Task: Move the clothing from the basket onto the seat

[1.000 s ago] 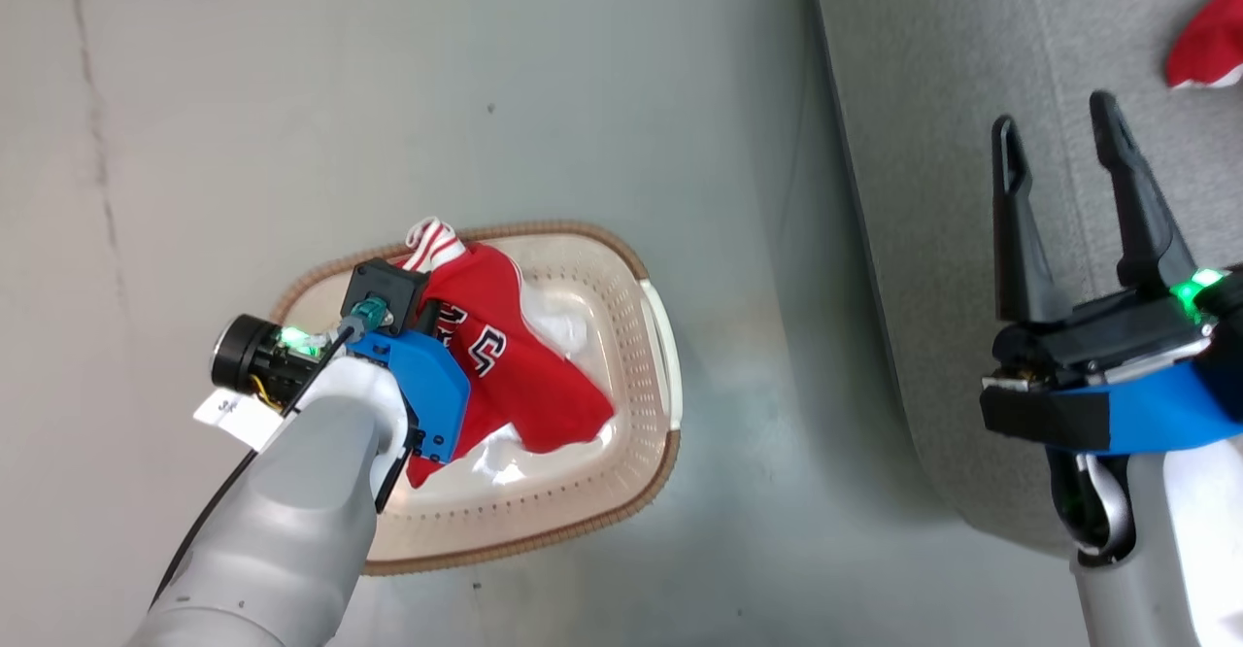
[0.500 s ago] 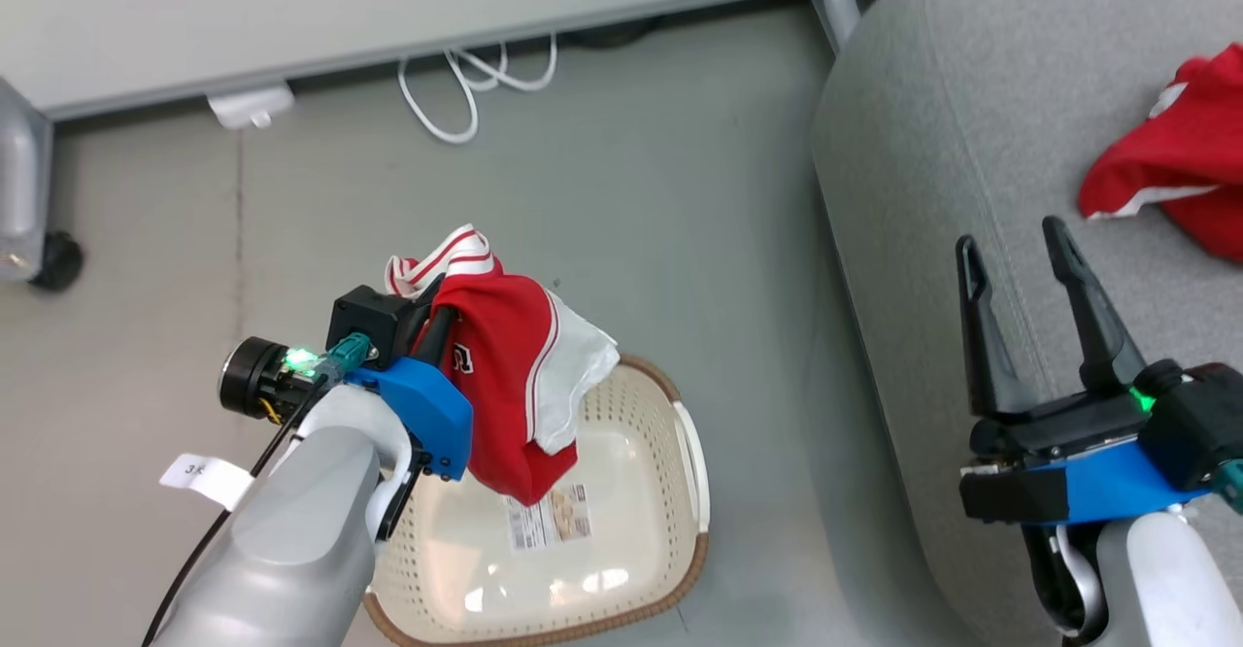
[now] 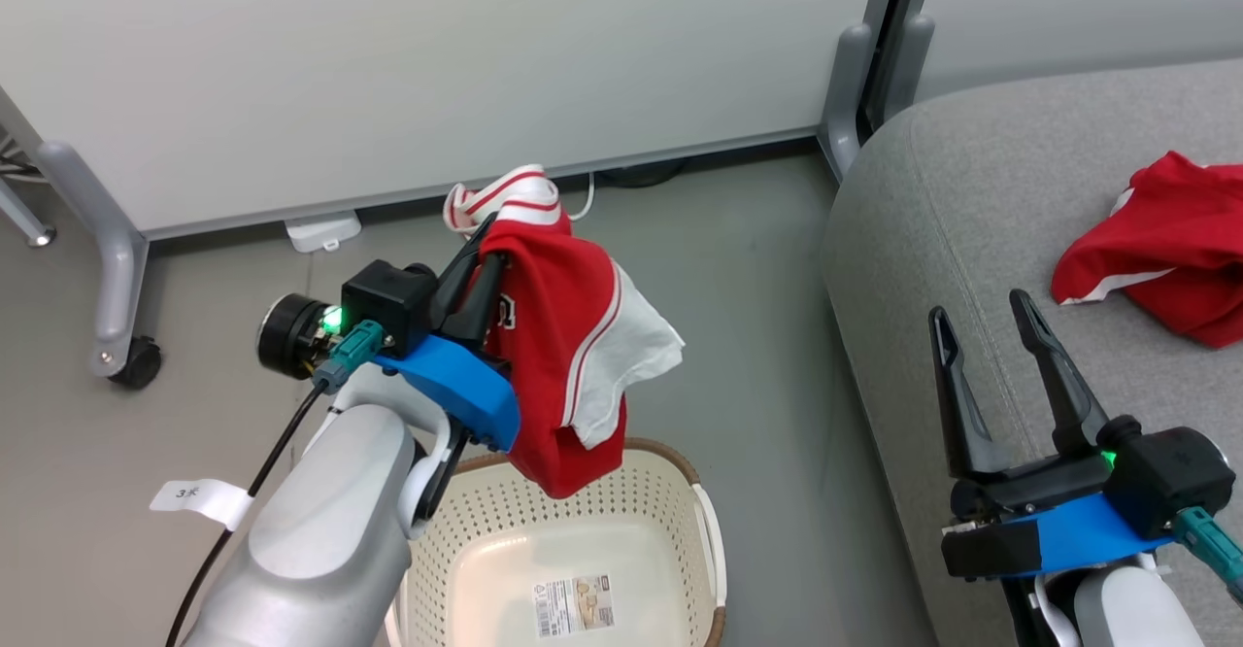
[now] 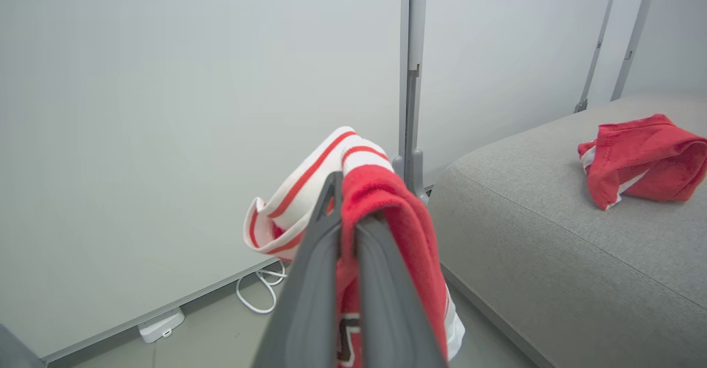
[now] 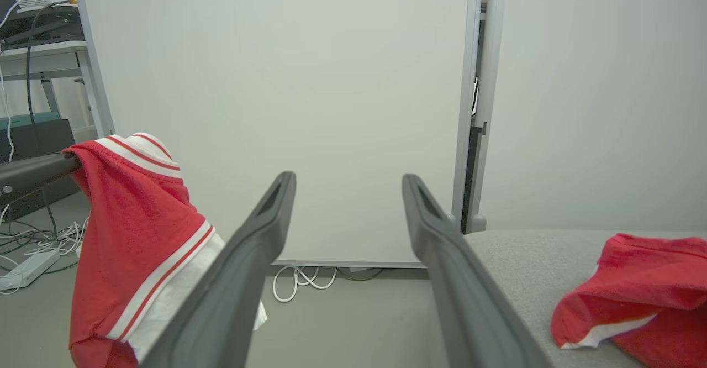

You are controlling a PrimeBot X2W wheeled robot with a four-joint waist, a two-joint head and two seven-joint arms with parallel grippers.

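Observation:
My left gripper (image 3: 490, 239) is shut on a red jersey (image 3: 558, 336) with white trim, which hangs from the fingers above the cream basket (image 3: 670, 492). In the left wrist view the jersey (image 4: 386, 213) is draped over the closed fingers (image 4: 320, 257), black lettering showing low on it. A second red garment (image 3: 1165, 249) lies on the grey seat (image 3: 971, 200) at the right. My right gripper (image 3: 981, 322) stands open and empty over the seat's front edge. The right wrist view shows the hanging jersey (image 5: 132, 213) at left and the seat's garment (image 5: 640, 285) at right.
The basket's floor bears just a printed label (image 3: 573, 608). A white partition wall (image 3: 388, 64) with grey posts stands behind, with a wheeled foot (image 3: 131, 360) at left. A white cable (image 5: 298, 282) and a power block (image 3: 320, 231) lie on the floor by the wall.
The left gripper has lifted the jersey out of the basket and higher above it. The head camera has tilted up, bringing the wall and more of the seat into view.

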